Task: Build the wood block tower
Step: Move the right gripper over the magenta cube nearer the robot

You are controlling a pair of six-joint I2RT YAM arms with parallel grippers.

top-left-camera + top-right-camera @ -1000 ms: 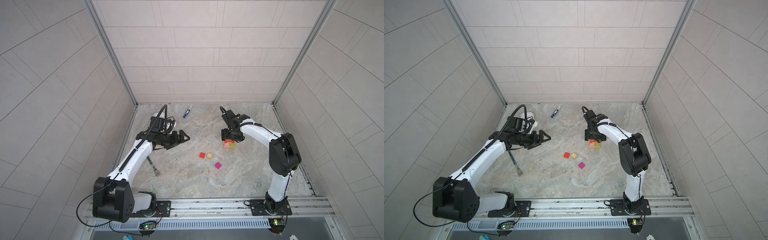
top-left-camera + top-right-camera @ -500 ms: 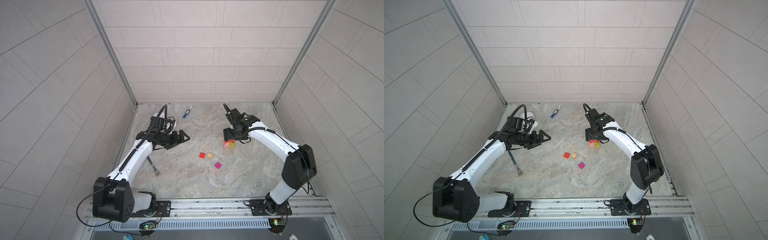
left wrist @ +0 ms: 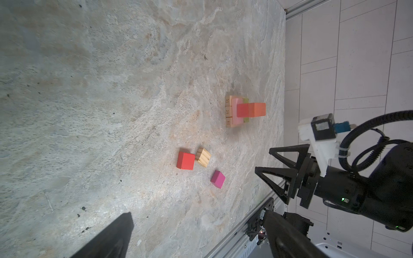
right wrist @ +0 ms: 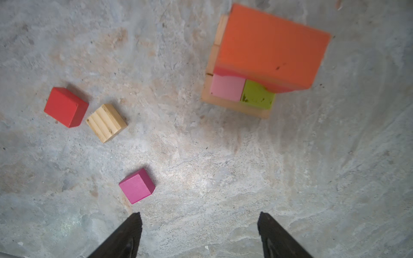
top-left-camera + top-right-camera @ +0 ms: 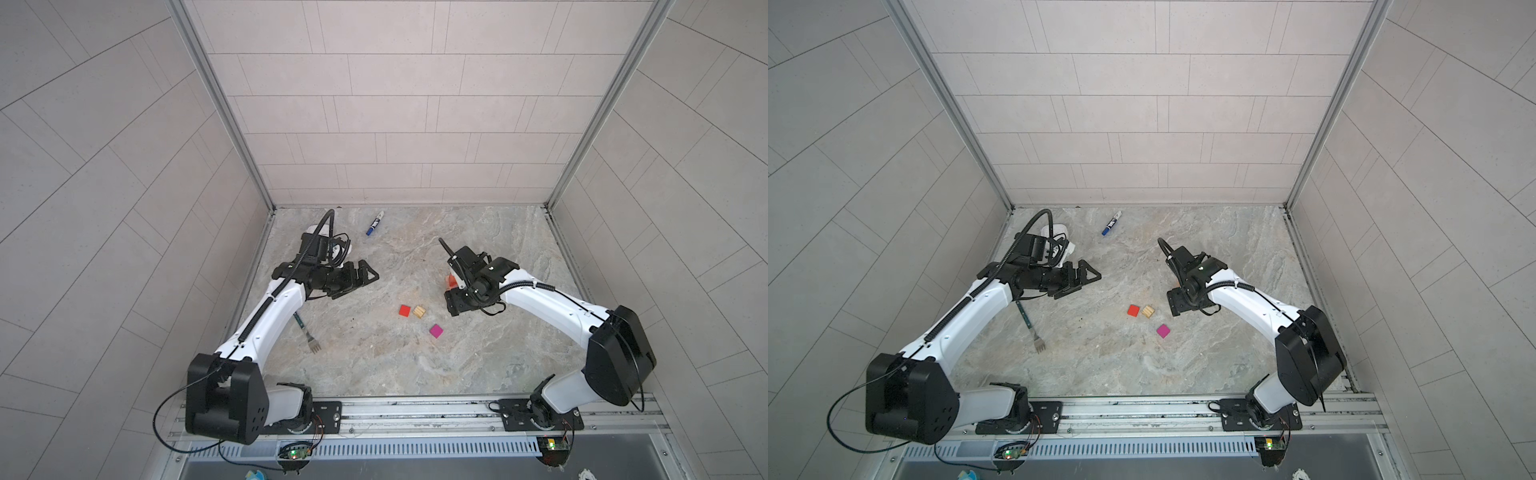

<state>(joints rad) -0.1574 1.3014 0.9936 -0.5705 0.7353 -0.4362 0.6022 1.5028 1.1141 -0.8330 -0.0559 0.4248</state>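
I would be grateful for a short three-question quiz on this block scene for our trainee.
1. True or false: the right gripper grips a block.
2. How many loose wooden cubes lie apart from the stacked wood block tower?
3. Which piece tops the tower? A: lime bar; B: orange rectangular wooden block; C: blue-capped marker.
Key: 1 false; 2 three: red cube, ridged tan cube, magenta cube; 3 B.

Small tower (image 3: 243,110); red cube (image 3: 185,160) beside tan cube (image 3: 203,157); magenta cube (image 3: 218,179) nearby, alone
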